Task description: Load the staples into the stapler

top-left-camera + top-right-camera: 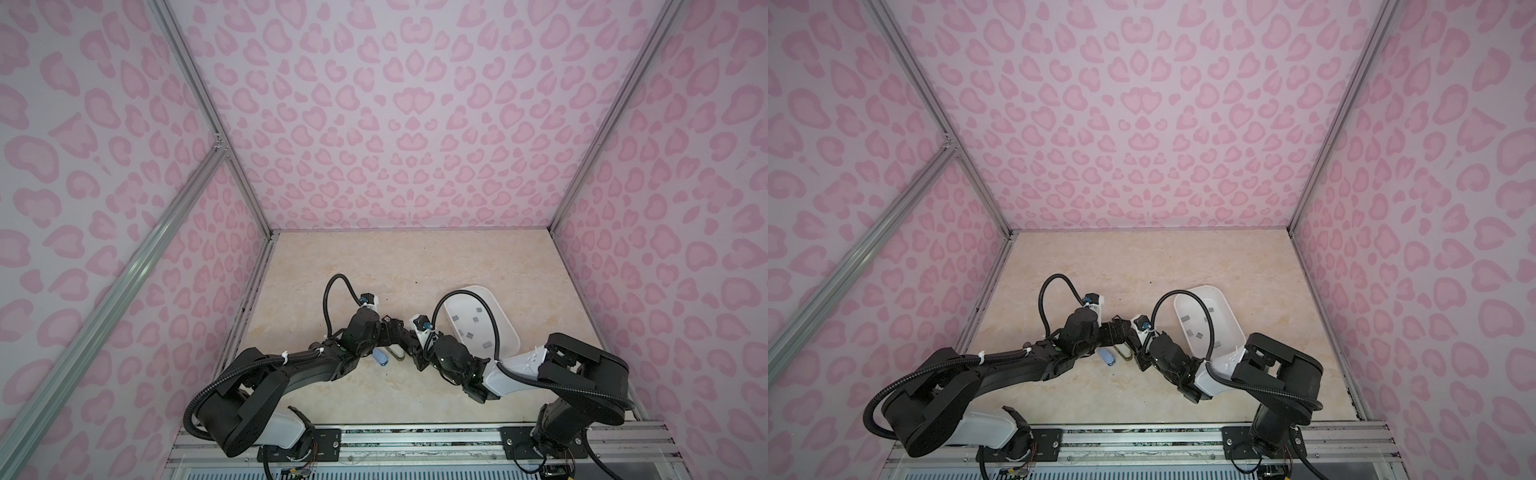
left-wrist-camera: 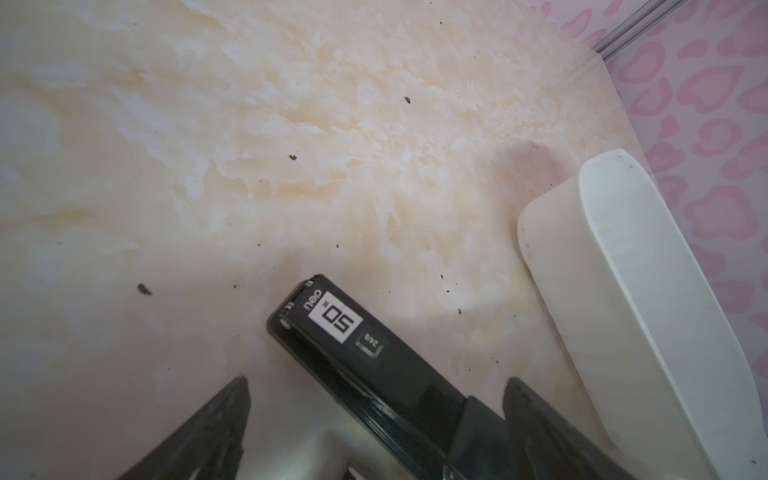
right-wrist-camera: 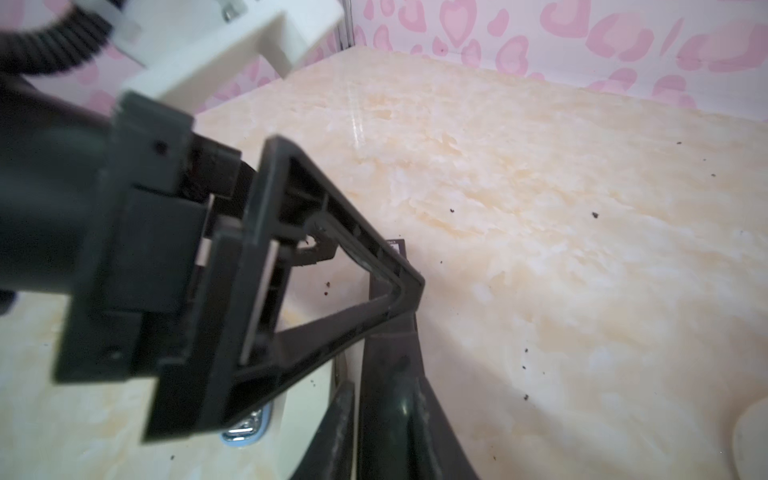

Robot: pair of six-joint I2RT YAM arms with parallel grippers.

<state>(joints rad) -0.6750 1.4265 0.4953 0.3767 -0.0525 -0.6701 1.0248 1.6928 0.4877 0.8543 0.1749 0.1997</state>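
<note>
Two claws meet at one long black plastic stapler [image 2: 399,374] with a white "50" label. It lies between the fingers of the left claw [image 2: 378,380], which gapes wide and grips nothing. On the right claw [image 1: 411,353] the jaws stand narrow against the same stapler; whether they pinch it I cannot tell. Small flat grey metal staples [image 1: 481,308] lie scattered in a white oval plastic tray [image 1: 509,322] just beside the right claw, on its side away from the left claw.

You are seeing only part of the black oblong plastic stapler [image 2: 374,357]: the left wrist view's edge is cutting off its rear, and the black robot arms [image 1: 357,332] are covering most of it in both top views. The right gripper [image 3: 380,374] is showing blurred, its grip unreadable.
</note>
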